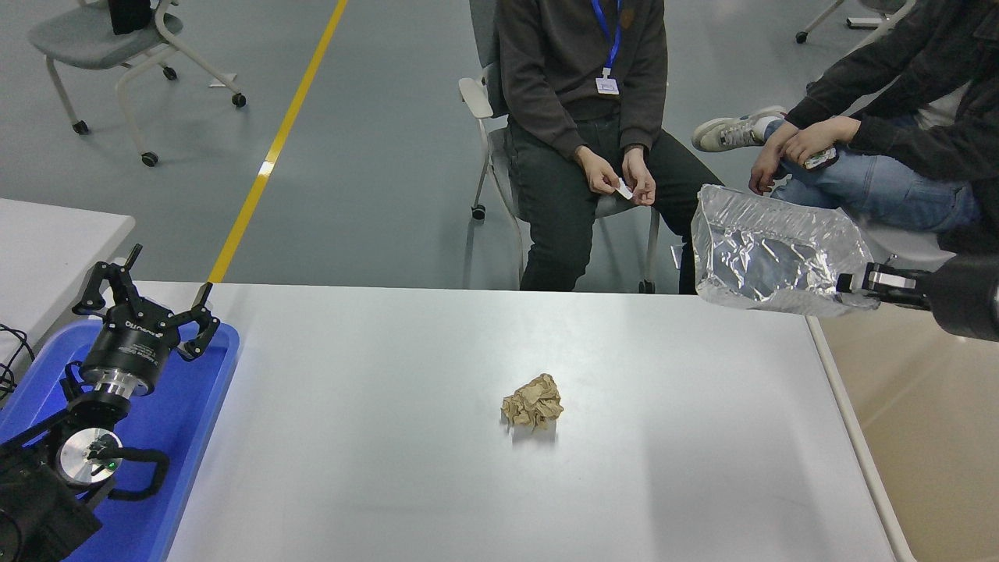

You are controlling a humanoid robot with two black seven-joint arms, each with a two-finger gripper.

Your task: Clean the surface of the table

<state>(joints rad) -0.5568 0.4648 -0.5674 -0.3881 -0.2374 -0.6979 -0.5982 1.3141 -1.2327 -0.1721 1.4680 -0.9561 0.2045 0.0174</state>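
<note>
Table surface (pixel 390 468): wide grey-white top filling the foreground, brown paper wad (pixel 532 403) mid-table
Right gripper (pixel 851 284): pinched on foil bag (pixel 776 261), held off the far right corner, probably for disposal
Left gripper (pixel 148 300): fingers spread, empty, over blue tray (pixel 183 437)
</note>
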